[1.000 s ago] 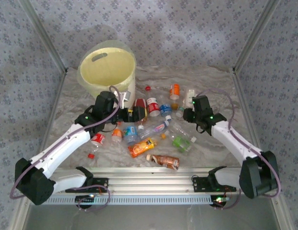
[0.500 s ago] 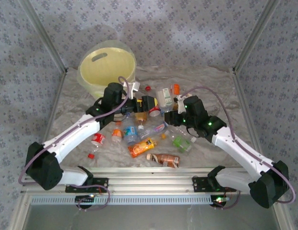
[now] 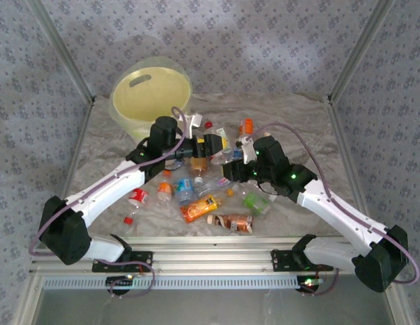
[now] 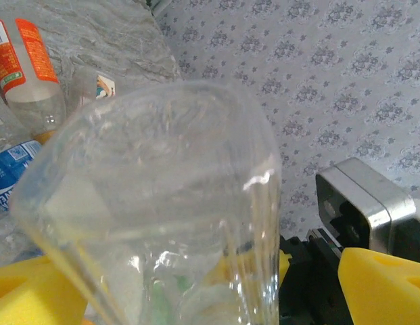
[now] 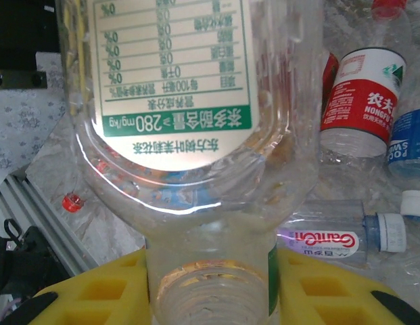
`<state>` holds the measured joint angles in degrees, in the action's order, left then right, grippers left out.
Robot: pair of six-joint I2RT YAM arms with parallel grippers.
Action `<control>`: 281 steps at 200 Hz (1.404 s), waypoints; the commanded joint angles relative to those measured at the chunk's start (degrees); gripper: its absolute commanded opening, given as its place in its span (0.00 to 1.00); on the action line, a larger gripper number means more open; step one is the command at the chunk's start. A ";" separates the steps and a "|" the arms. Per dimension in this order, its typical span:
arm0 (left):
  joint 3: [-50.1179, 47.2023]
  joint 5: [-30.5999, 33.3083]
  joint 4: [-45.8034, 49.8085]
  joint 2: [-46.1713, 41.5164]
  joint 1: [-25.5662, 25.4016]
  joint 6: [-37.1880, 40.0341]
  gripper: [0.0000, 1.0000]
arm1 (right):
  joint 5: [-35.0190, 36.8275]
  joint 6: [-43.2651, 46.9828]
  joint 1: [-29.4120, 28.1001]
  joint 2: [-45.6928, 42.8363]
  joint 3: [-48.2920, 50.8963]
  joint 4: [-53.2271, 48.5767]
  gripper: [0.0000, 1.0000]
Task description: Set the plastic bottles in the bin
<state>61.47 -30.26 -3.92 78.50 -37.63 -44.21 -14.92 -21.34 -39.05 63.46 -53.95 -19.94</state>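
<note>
1. Left pincer stands wide around a clear bottle. A gap shows beside one yellow pad, so I judge it not yet clamped. Right pincer is pinched narrow on the neck of a labelled bottle, which is held up off the pile.
2. Step in hand, as I read it, is a hand-over, since the two pincers sit close together in the overhead view. The clear bottle may be the labelled one seen from its other end, though I cannot tell for certain. The next move calls for the left pincer to close firmly before the right lets go, then a carry to the bin.
3. Both arms reach forward and inward, elbows out, wrists turned toward each other above the middle of the pile.
4. Worktop, draped in a crinkled grey sheet, lies below both pincers.
5. Bin stands beyond and to the left of the left pincer, well apart from the right one, with its open mouth in plain view.
6. Plastic bottles lie loose beneath and on the near side of both pincers.
7. Red-capped clear bottle lies well to the near left of the left pincer.
</note>
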 commanded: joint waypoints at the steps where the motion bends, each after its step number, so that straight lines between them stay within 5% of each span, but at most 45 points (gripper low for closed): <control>1: 1.45 -1.12 -3.11 -0.02 -0.32 -0.79 0.87 | -1.28 1.04 -0.88 0.17 -1.83 0.87 0.38; 26: 1.37 -0.85 -3.19 -0.58 -0.29 -1.12 0.73 | -0.68 0.98 -1.16 0.65 -1.80 0.46 0.38; 80: 2.41 -1.08 -1.98 -2.41 -0.27 -2.54 0.59 | -0.22 0.90 -2.25 0.70 -2.32 0.94 0.40; 117: 4.93 0.46 4.00 -4.17 0.55 0.15 0.58 | 1.06 1.13 -2.87 -1.39 -2.79 0.96 0.62; 157: 10.67 0.20 12.28 -5.55 4.94 3.78 0.58 | 1.83 1.72 -2.55 -5.84 -4.21 -0.52 1.00; 239: 35.55 1.60 33.11 -0.59 16.67 18.80 0.59 | 7.00 2.68 -0.34 -8.62 -11.79 -6.49 1.00; 281: 42.94 8.20 37.34 3.43 21.44 27.02 0.58 | 12.80 2.97 -0.30 -9.79 -12.55 -8.48 1.00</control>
<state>99.94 -26.74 27.92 79.09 -17.78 -24.80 -6.72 -19.62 -39.62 55.11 -64.77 -25.61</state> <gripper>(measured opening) 0.588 0.998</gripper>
